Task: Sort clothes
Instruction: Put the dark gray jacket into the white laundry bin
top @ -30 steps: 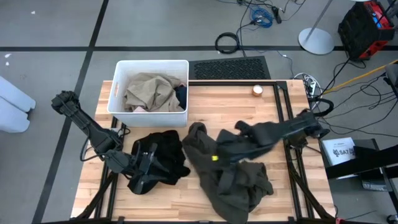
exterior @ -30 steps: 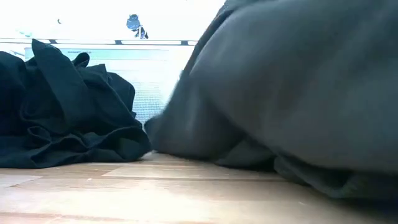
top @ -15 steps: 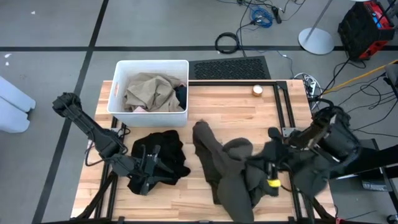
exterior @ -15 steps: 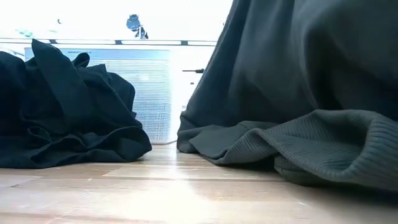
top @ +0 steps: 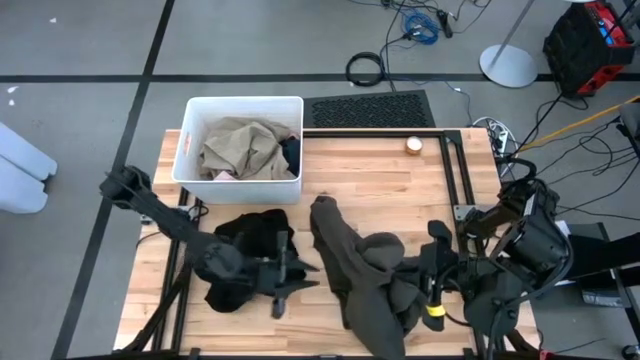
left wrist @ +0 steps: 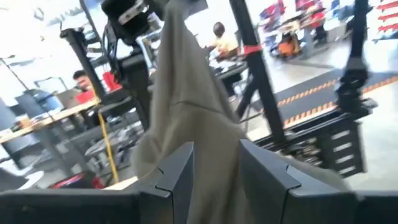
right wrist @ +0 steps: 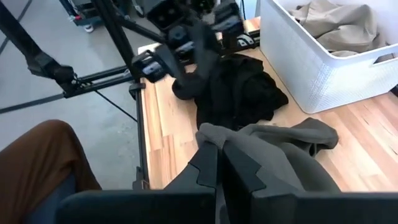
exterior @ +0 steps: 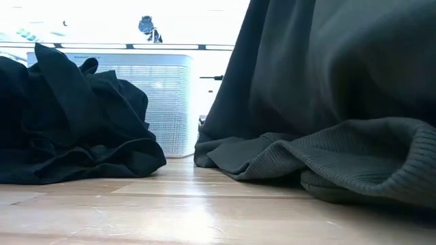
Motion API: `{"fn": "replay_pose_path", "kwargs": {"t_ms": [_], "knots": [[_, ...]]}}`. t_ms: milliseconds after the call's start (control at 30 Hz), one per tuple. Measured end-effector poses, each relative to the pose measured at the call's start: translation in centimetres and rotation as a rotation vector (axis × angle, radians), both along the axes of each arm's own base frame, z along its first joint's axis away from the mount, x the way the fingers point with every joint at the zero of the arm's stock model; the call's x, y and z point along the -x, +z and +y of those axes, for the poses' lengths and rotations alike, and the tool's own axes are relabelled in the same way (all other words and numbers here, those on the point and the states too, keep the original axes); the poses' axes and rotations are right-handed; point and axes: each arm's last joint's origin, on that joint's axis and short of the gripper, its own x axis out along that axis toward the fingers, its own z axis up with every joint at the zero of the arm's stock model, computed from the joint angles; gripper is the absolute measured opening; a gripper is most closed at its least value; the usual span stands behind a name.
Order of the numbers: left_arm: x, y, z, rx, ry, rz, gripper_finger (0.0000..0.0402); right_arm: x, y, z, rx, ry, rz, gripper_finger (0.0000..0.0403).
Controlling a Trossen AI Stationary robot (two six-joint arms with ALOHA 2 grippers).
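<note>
Fingers (right wrist: 214, 163) of right gripper (top: 437, 290) pressed together, pinching a fold of olive garment (top: 372, 275) near front right of surface (top: 380, 175). Garment draped from the grip, trailing across the wood toward the middle, ribbed hem lying flat in low view (exterior: 354, 160). Left gripper (top: 288, 272) high above right edge of black heap (top: 250, 255), fingers (left wrist: 180, 171) spread, pointing at hanging olive cloth, not touching it. Black heap bunched on front left of surface, well apart from the olive hem in low view (exterior: 75, 122). White bin (top: 190, 150) at back left corner, holding tan garment (top: 240, 145), a dark blue one (top: 290, 152) at its right side, a bit of pink (top: 224, 175) at front wall. Small round object (top: 414, 144) at back right.
</note>
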Motion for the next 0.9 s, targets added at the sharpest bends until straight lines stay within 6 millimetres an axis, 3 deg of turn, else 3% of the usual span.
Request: {"fn": "replay_pose_path", "kwargs": {"t_ms": [200,467,667,900], "knots": [[-3.9,0.2,0.2,-0.077,0.025,0.169,0.0132,-0.4,-0.8,0.5,0.024,0.018,0.045,0.0000],[-5.1,2.5,0.6,0.042,0.066,0.137,0.0132,-0.4,-1.6,0.7,0.017,0.012,0.120,0.0000],[-6.0,0.6,2.0,0.124,0.086,0.288,0.0145,-0.4,-1.6,0.7,0.025,0.018,0.121,0.0000],[-6.8,-0.6,2.4,0.054,0.097,0.322,0.0211,-0.4,-1.6,0.7,0.026,0.018,0.122,0.0000]]}}
